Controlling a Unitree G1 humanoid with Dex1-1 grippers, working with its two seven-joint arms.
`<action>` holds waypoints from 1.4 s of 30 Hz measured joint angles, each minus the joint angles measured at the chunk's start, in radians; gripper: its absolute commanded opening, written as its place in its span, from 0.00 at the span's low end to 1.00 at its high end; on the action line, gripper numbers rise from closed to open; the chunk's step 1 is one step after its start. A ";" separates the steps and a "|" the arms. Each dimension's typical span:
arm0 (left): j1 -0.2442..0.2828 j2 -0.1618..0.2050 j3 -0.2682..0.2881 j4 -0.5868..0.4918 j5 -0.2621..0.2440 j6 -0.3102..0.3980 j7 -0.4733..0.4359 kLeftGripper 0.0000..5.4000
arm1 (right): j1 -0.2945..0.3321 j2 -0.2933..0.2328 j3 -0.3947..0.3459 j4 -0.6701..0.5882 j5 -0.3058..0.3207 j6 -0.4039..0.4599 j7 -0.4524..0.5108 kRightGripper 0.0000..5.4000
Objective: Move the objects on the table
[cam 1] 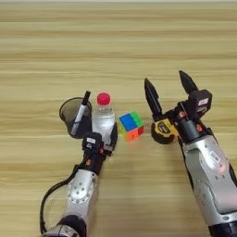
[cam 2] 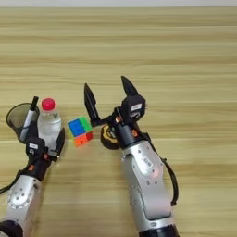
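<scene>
The puzzle cube (cam 1: 131,126) sits near the middle of the wooden table (cam 1: 115,41), showing blue, green, orange and red faces, and serves as the reference for everything else.

Just to the cube's left stands the clear plastic bottle (cam 1: 103,118), upright, its red cap (cam 1: 103,98) on top. The left gripper (cam 1: 101,134) is at the bottle's near side, its two black fingers set on either side of the bottle's lower body; one finger (cam 1: 114,135) shows plainly between bottle and cube. The fingers bracket the bottle, but whether they actually press on it cannot be told.

Further left of the cube, just beyond the bottle, stands a black mesh cup (cam 1: 71,113) with a marker (cam 1: 81,112) leaning in it, tip poking above the rim.

Just to the cube's right lies the yellow-and-black tape measure (cam 1: 164,131), partly hidden under the right gripper (cam 1: 170,88). That gripper hangs above the tape measure with its two pointed fingers spread wide, pointing away from the robot, and holds nothing.
</scene>
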 measured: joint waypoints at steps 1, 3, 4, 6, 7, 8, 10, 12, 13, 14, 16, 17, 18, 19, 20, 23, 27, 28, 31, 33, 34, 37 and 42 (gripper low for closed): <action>-0.002 0.000 0.000 0.002 0.000 0.000 0.001 0.68 | 0.000 0.000 0.000 0.002 0.000 -0.001 0.000 1.00; -0.006 0.001 0.001 0.009 0.003 0.002 0.005 0.72 | 0.000 0.000 0.000 0.004 -0.001 -0.009 0.000 1.00; -0.005 0.003 0.002 0.016 0.006 0.008 0.008 0.75 | -0.001 0.000 -0.001 0.004 -0.001 -0.012 0.000 1.00; 0.005 0.003 0.001 0.029 0.014 0.017 0.019 0.78 | -0.006 0.000 -0.002 0.013 -0.002 -0.014 0.000 1.00; 0.009 0.003 0.001 0.031 0.017 0.019 0.021 0.79 | -0.008 0.000 -0.003 0.017 -0.003 -0.014 0.000 1.00; 0.012 0.003 0.001 0.032 0.018 0.020 0.023 0.82 | -0.011 0.000 -0.005 0.024 -0.004 -0.014 -0.001 1.00; 0.012 0.003 0.001 0.032 0.020 0.021 0.025 0.85 | -0.012 0.000 -0.007 0.027 -0.006 -0.014 -0.001 1.00; 0.013 0.002 0.001 0.032 0.020 0.021 0.028 0.88 | -0.013 0.000 -0.013 0.030 -0.012 -0.014 -0.005 1.00; 0.013 0.002 0.001 0.032 0.021 0.021 0.030 0.90 | -0.013 0.000 -0.016 0.034 -0.020 -0.014 -0.016 1.00; 0.013 0.002 0.000 0.032 0.023 0.021 0.031 0.92 | -0.014 0.000 -0.022 0.039 -0.023 -0.012 -0.022 1.00; 0.014 0.002 0.000 0.032 0.024 0.020 0.037 0.96 | -0.020 -0.001 -0.035 0.069 -0.029 -0.003 -0.039 1.00; 0.014 0.002 0.000 0.032 0.024 0.020 0.039 0.98 | -0.021 -0.001 -0.041 0.077 -0.032 0.007 -0.044 1.00; 0.015 0.002 0.000 0.032 0.024 0.020 0.040 0.99 | -0.024 -0.002 -0.046 0.089 -0.041 0.012 -0.051 1.00; 0.015 0.002 0.000 0.032 0.024 0.020 0.041 0.99 | -0.028 -0.006 -0.051 0.099 -0.052 0.013 -0.064 1.00; 0.016 0.002 0.000 0.032 0.025 0.020 0.042 0.99 | -0.034 -0.010 -0.061 0.119 -0.069 0.025 -0.081 1.00; 0.017 0.002 0.000 0.031 0.025 0.020 0.042 0.99 | -0.042 -0.021 -0.079 0.171 -0.104 0.039 -0.108 1.00; 0.018 0.002 -0.001 0.031 0.027 0.020 0.043 0.99 | -0.055 -0.033 -0.079 0.256 -0.157 0.033 -0.125 1.00; 0.019 0.001 -0.001 0.030 0.027 0.020 0.043 0.99 | -0.060 -0.036 -0.079 0.274 -0.171 0.029 -0.131 1.00; 0.020 0.001 -0.002 0.029 0.028 0.018 0.045 0.99 | -0.075 -0.045 -0.078 0.349 -0.209 0.005 -0.140 1.00; 0.021 0.001 -0.003 0.028 0.029 0.018 0.046 0.99 | -0.081 -0.050 -0.078 0.395 -0.225 -0.017 -0.150 1.00; 0.022 0.001 -0.003 0.028 0.031 0.016 0.047 0.99 | -0.085 -0.052 -0.079 0.427 -0.234 -0.029 -0.154 1.00; 0.025 0.001 -0.005 0.023 0.040 0.013 0.050 0.99 | -0.091 -0.054 -0.082 0.475 -0.242 -0.064 -0.156 1.00; 0.032 0.001 -0.006 0.013 0.044 0.003 0.059 0.99 | -0.097 -0.060 -0.084 0.550 -0.261 -0.126 -0.174 1.00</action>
